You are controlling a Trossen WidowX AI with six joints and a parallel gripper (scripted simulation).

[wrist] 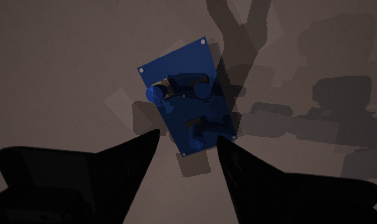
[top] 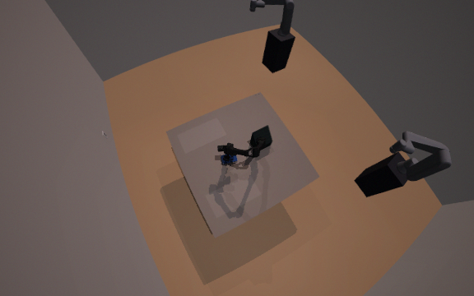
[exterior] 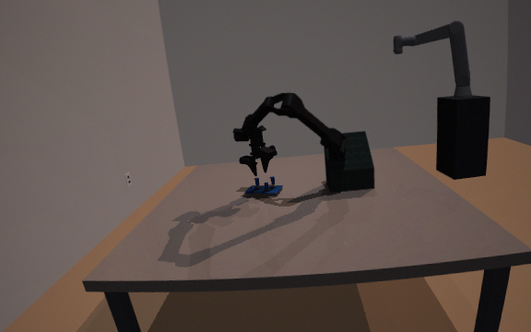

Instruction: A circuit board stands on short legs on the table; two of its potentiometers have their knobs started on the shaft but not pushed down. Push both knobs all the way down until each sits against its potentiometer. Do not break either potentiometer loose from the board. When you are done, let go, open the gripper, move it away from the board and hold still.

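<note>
The blue circuit board (wrist: pixel 184 67) (exterior: pixel 264 189) (top: pixel 225 161) stands on the grey table (exterior: pixel 385 221) near its middle. In the wrist view three blue knobs show on it: one at the left edge (wrist: pixel 154 93), one beside it (wrist: pixel 202 90), and one nearer the fingers. In the exterior view the knobs rise as short blue posts (exterior: pixel 265 184). My gripper (wrist: pixel 188 136) (exterior: pixel 259 170) is open and empty. It hangs a little above the board, with its fingertips on either side of the board's near end.
The arm's black base block (exterior: pixel 350 161) (top: pixel 261 137) stands on the table right of the board. Two other grey arms on black pedestals (exterior: pixel 462 136) (top: pixel 278 51) (top: pixel 381 178) stand on the floor beyond the table.
</note>
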